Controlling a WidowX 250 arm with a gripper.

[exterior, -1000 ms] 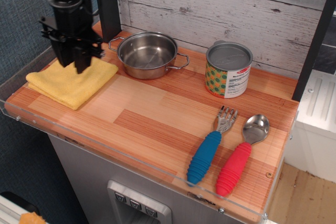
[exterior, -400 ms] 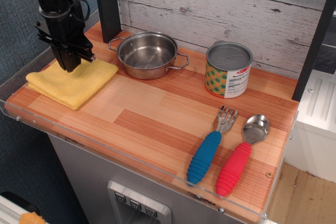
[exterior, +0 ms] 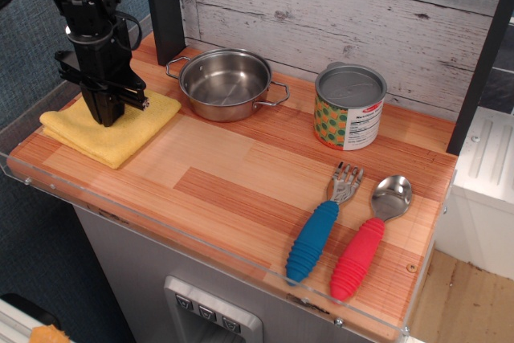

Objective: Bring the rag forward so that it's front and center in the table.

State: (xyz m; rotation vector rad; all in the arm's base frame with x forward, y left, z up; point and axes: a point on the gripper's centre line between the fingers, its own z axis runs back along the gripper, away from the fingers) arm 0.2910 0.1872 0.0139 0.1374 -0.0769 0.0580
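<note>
The yellow folded rag point(exterior: 120, 130) lies at the far left of the wooden table point(exterior: 233, 174), near the left rim. My black gripper point(exterior: 106, 118) has come straight down onto the rag's middle. Its fingers point(exterior: 103, 106) stand close together with no gap showing, and their tips press into the cloth. The rag lies flat on the table and part of it is hidden behind the gripper.
A steel pan point(exterior: 225, 83) sits just right of the rag at the back. A tin can point(exterior: 348, 107) stands at the back right. A blue-handled fork point(exterior: 319, 226) and a red-handled spoon point(exterior: 363, 247) lie at the front right. A clear acrylic rim point(exterior: 161, 234) runs along the front edge.
The gripper moved left and down onto the rag, and its fingers drew together. The rag has not shifted.
</note>
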